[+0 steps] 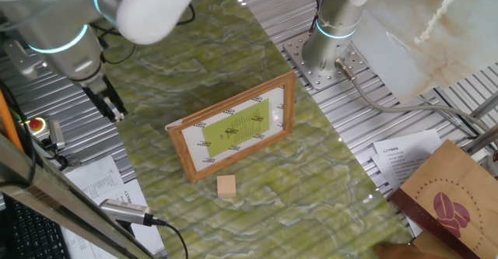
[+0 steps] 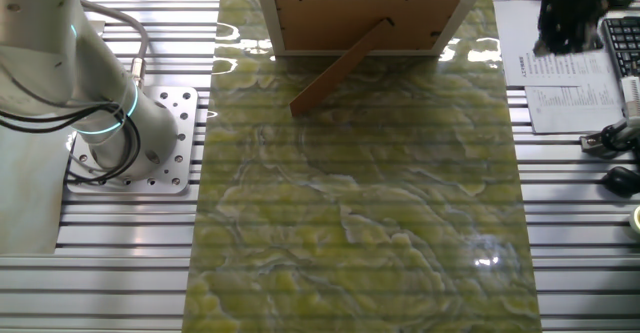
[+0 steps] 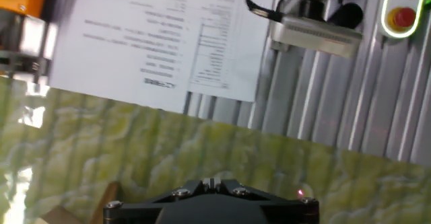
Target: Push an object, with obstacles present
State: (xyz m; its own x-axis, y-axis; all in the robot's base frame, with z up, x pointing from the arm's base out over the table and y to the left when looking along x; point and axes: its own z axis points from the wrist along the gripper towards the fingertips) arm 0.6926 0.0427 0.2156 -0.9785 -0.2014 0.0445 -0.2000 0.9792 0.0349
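The small light-brown wooden cube (image 1: 226, 186) sits on the green marbled mat (image 1: 311, 173), just in front of the picture frame (image 1: 233, 127). The frame has a light wood border and a yellow-green sheet, and stands tilted back on its prop. The other fixed view shows the frame's brown back and prop (image 2: 365, 18); the cube is hidden behind it. My gripper (image 1: 114, 110) hangs at the mat's left edge, well left of the frame and cube, with its black fingers together and empty. It shows in the other fixed view (image 2: 568, 23) and in the hand view (image 3: 211, 182), above the mat's edge.
A brown coffee-bean paper bag (image 1: 447, 201) lies at the lower right. Printed sheets (image 1: 105, 183) and a mounted camera with a cable (image 1: 124, 211) are left of the mat. A second arm's base (image 1: 331, 33) stands at the back. An emergency stop button (image 3: 403, 15) lies on the slatted table.
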